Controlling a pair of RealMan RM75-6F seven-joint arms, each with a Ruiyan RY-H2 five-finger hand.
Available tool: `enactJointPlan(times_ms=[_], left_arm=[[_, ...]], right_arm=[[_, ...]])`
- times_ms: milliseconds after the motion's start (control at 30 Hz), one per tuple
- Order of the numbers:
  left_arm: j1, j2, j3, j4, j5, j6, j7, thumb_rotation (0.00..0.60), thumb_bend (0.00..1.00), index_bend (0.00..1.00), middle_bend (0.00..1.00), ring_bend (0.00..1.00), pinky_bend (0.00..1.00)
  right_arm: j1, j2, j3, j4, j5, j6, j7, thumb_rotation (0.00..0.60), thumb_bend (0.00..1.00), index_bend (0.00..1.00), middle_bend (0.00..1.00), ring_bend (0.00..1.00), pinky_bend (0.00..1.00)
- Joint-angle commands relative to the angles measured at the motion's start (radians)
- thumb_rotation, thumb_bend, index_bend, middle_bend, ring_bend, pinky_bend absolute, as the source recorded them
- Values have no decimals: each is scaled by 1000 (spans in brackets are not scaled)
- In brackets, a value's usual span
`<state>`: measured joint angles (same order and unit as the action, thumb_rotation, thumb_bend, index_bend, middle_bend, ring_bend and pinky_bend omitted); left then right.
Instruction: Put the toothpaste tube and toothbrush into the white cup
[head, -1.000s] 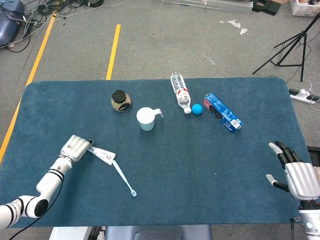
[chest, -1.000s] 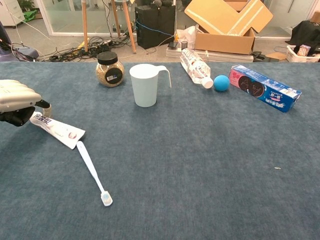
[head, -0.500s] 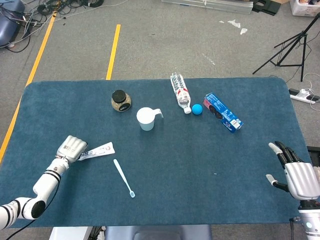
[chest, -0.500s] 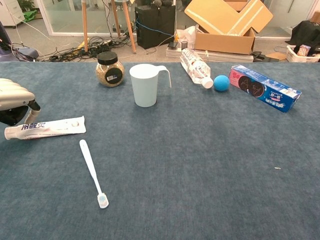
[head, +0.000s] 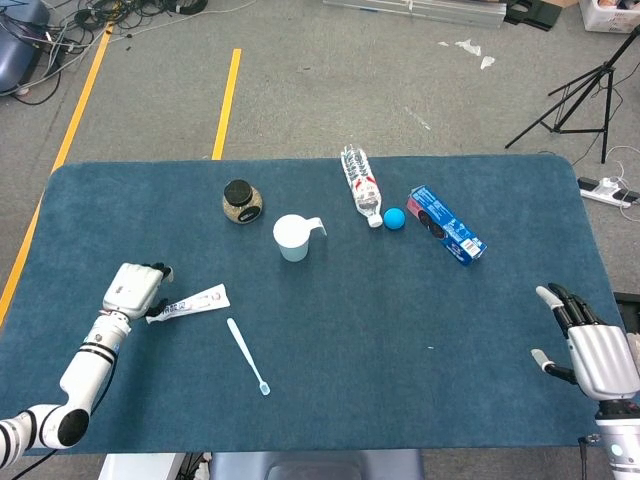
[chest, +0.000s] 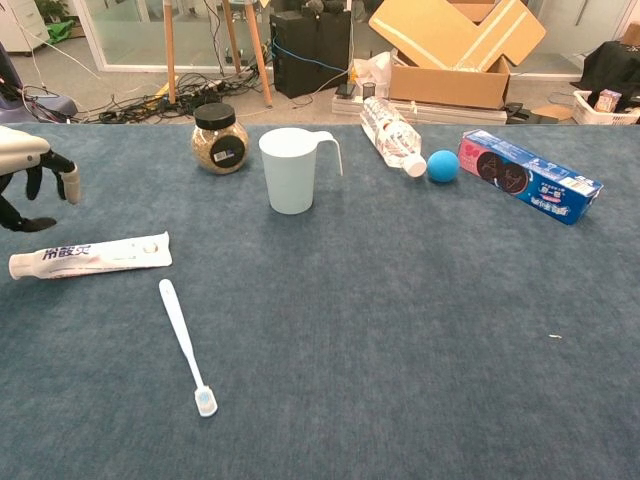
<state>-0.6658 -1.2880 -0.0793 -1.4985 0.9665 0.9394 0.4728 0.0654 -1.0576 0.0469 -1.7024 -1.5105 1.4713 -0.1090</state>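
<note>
Left hand (head: 135, 290) hovers with fingers apart and holding nothing, just off the cap end of the toothpaste tube (head: 188, 302); the chest view shows its fingertips (chest: 68, 184) raised clear of the tube, which the head view leaves unclear. Right hand (head: 590, 345) appears only in the head view, far from the white cup (head: 292, 238) at the bench's (head: 400, 330) near right corner, fingers spread and empty.

One toothpaste tube lies flat, well to the left of and nearer the robot than the cup. One toothbrush (head: 248, 356) lies nearer still, its handle end close to the tube's flat end but apart from it, its head pointing toward the robot. The single cup stands upright, handle to the right.

Both views show the seeds inside the one black-lidded jar (chest: 220, 138), just left of the cup, but only the chest view shows the cardboard box (chest: 455, 45) on the floor beyond the bench. Only the head view shows the whole blue bench top.

Right of the cup lie one clear bottle (head: 362, 184), one blue ball (head: 394, 218) touching or just beside its cap, and one blue carton (head: 445, 224). Open cloth stretches across the middle and near side, between the cup and the right hand.
</note>
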Motion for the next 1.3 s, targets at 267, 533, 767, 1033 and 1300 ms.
enactJointPlan(times_ms=[267, 533, 767, 1033, 1300], left_arm=[[-2, 32, -23, -65, -186, -54, -42, 600, 75, 348, 0, 0, 2], [-4, -3, -11, -34, -222, -31, -25, 600, 64, 344, 0, 0, 0], [-10, -48, -16, 14, -270, -30, -27, 600, 63, 356, 0, 0, 0], [-6, -87, -33, 49, -298, -40, -67, 600, 63, 420, 0, 0, 0], [-7, -117, -32, 84, -312, -42, -66, 600, 64, 463, 0, 0, 0]], right_arm=[[1, -1, 1, 0, 3, -1, -2, 600, 140, 159, 132, 178, 540], [0, -1, 0, 0, 1, -1, 0, 600, 139, 159, 132, 178, 540], [1, -1, 0, 1, 3, -1, 0, 600, 139, 159, 132, 178, 540], [0, 3, 2, -1, 4, 0, 5, 600, 139, 159, 132, 178, 540], [0, 4, 1, -2, 3, 0, 7, 600, 139, 159, 132, 178, 540]])
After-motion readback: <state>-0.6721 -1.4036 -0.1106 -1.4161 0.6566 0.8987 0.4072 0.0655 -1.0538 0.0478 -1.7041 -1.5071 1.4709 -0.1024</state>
